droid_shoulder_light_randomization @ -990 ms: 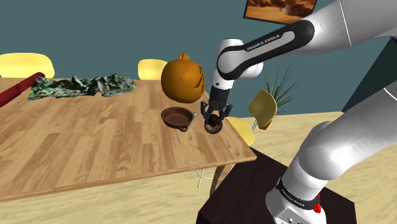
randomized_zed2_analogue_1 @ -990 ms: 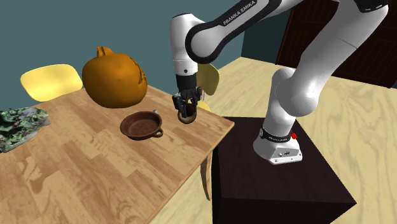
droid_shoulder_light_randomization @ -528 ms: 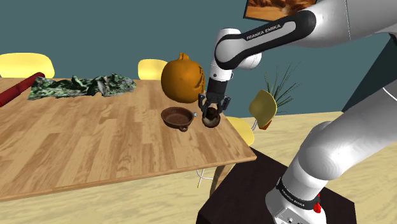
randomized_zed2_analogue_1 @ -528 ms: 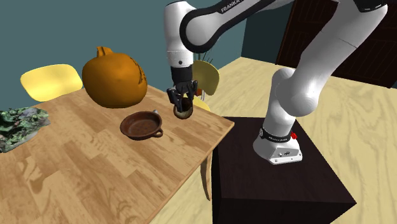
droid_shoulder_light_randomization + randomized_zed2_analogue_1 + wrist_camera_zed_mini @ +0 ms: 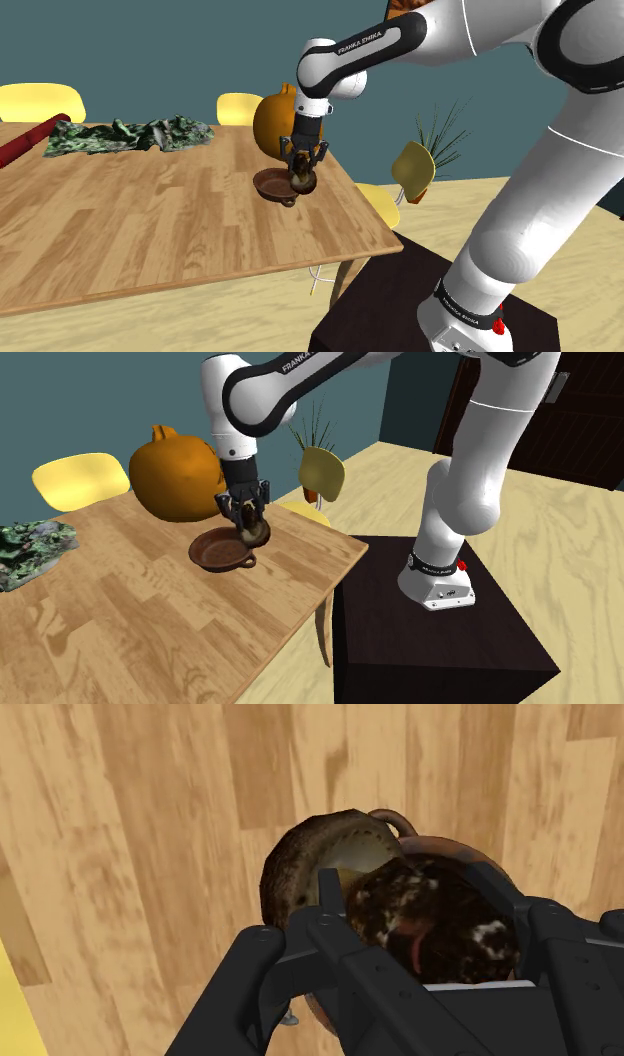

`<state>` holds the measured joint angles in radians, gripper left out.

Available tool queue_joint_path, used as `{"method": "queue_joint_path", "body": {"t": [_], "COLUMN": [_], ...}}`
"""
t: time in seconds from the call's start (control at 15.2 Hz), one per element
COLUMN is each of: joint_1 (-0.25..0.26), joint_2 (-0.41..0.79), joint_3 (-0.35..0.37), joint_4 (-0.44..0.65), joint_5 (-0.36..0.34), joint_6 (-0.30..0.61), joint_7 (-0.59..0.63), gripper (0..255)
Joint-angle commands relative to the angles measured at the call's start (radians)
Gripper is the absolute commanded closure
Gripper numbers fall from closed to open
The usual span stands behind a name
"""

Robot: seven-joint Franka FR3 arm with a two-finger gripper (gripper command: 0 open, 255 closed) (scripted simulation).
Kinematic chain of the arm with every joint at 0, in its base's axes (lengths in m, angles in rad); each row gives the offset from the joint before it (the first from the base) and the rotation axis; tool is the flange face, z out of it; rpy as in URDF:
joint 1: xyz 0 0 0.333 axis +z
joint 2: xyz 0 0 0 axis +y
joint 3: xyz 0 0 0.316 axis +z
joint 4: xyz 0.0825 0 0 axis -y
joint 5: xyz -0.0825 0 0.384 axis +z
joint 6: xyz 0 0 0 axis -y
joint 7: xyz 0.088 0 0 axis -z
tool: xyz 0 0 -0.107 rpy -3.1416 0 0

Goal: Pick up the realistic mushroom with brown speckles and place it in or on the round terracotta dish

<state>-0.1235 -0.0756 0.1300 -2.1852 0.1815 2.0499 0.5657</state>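
**As my jaws hang at the dish: stock of the bench**

While my jaws pinch it, the mushroom (image 5: 302, 182) (image 5: 254, 533) (image 5: 312, 864) sits between my two black fingers (image 5: 262, 969), one on either side of it.

- Item 1, mushroom: brown speckled cap and pale ribbed underside, tilted. It hangs at the rim of the dish, on the side nearer the bench's corner. Whether it touches the rim I cannot tell.
- Item 2, dish (image 5: 270, 184) (image 5: 213, 550) (image 5: 482, 872): round, reddish-brown and shallow, with a small loop handle. It stands on the bench near the corner by my stand, partly under my jaws in the wrist view.
- Item 3, bench (image 5: 150, 225) (image 5: 150, 627) (image 5: 130, 854): pale wood planks.
- Item 4, orange pumpkin-shaped vessel (image 5: 272, 122) (image 5: 175, 474): on the bench just behind the dish, apart from it.
- Item 5, green crumpled cloth (image 5: 130, 134) (image 5: 30, 552): on the bench, well apart from the dish.
- Item 6, red cylinder (image 5: 25, 146): beside the cloth, at the shoulder view's left edge.
- Item 7, yellow chairs (image 5: 40, 100) (image 5: 80, 480): along the bench's far side, with another at its corner.
- Item 8, stand (image 5: 430, 632): dark box bearing my white base.
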Motion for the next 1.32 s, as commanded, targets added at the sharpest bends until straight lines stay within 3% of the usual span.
{"method": "queue_joint_path", "body": {"t": [0.0, 0.26, 0.99, 1.25], "joint_1": [0.002, 0.013, 0.016, 0.017], "joint_2": [0.083, 0.234, 0.297, 0.301], "joint_3": [0.004, 0.011, 0.011, 0.011], "joint_4": [0.087, 0.273, 0.202, 0.198], "joint_5": [-0.012, -0.037, -0.036, -0.036], "joint_6": [-0.002, -0.034, 0.099, 0.107], "joint_7": [0.013, 0.047, 0.032, 0.031], "gripper": [255, 255, 255, 255]}}
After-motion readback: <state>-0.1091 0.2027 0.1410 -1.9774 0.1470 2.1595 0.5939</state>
